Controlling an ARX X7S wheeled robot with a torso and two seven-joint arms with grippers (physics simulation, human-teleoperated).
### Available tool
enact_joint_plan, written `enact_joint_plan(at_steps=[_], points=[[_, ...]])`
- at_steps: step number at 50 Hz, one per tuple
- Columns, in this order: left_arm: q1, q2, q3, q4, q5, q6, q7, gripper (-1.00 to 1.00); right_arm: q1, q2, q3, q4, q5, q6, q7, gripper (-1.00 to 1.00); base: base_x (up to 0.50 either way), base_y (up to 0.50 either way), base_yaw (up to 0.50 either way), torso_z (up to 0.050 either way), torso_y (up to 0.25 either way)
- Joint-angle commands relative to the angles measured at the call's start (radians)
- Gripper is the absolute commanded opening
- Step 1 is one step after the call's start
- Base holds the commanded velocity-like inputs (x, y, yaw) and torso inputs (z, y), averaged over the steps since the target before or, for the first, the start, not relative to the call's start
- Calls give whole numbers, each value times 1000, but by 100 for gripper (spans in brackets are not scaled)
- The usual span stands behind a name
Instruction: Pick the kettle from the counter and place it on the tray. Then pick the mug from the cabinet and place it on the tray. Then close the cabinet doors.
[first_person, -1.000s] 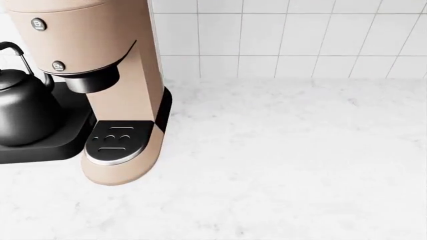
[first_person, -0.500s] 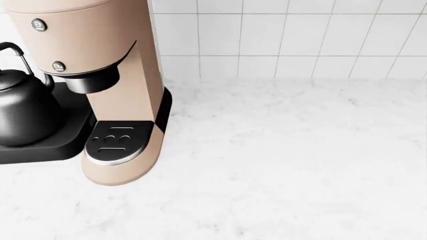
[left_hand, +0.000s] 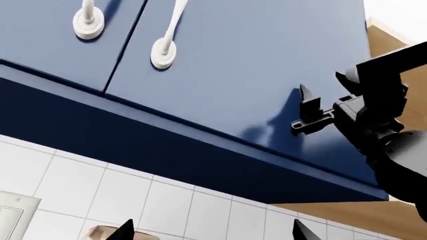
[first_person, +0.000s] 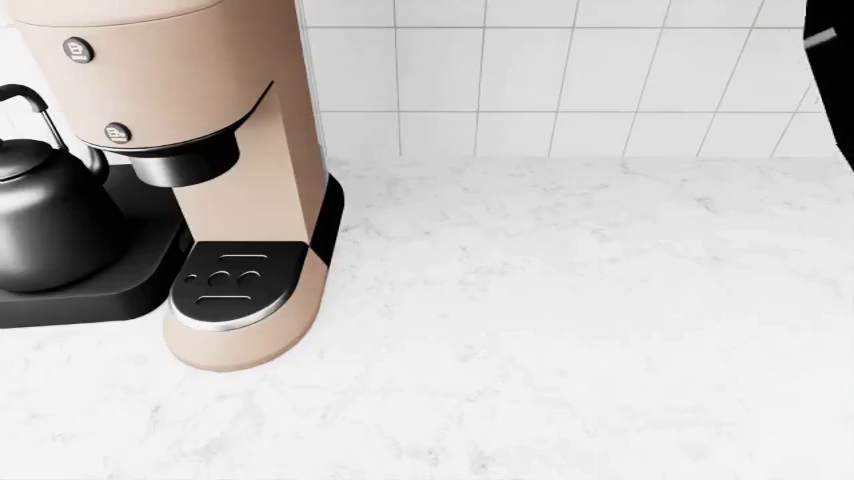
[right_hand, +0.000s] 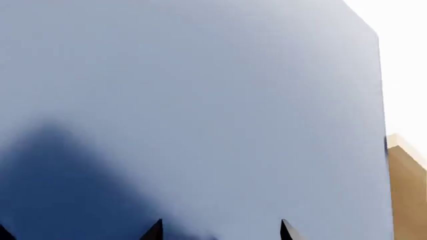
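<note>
Right arm (first_person: 830, 60) newly at head view edge; kettle (first_person: 47, 225) on tray (first_person: 94, 290).

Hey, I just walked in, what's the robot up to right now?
The kettle sits on the tray beside the beige coffee machine; the mug isn't visible in any view. Both arms are raised at the blue cabinet doors. The right gripper is right at the face of a door, seemingly pushing it shut, and the left gripper hangs just below with its fingertips spread apart. Neither holds anything visible. Whether the doors are fully closed is unclear.
</note>
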Motion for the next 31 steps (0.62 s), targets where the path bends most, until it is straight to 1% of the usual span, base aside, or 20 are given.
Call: enact_joint_plan(at_steps=[1, 11, 15, 20, 23, 31], points=[[19, 12, 11, -5, 22, 4, -1, 100, -58, 88, 102, -158, 474, 40, 48, 100, 0, 0, 0, 0, 0], [-9, 54, -6, 3, -6, -64, 10, 100, -32, 217, 246, -493, 634, 163, 184, 100, 0, 0, 0, 0, 0], [-41, 97, -13, 7, -31, -129, 19, 100, -46, 284, 310, -632, 720, 215, 253, 100, 0, 0, 0, 0, 0], [-101, 169, -11, 3, -66, -231, 32, 100, -102, 389, 379, -828, 834, 267, 346, 100, 0, 0, 0, 0, 0], [-136, 206, -6, -1, -82, -283, 36, 100, -162, 450, 438, -930, 936, 275, 408, 100, 0, 0, 0, 0, 0], [-192, 265, 6, -19, -97, -366, 35, 100, -281, 622, 555, -1231, 1222, 268, 616, 100, 0, 0, 0, 0, 0]])
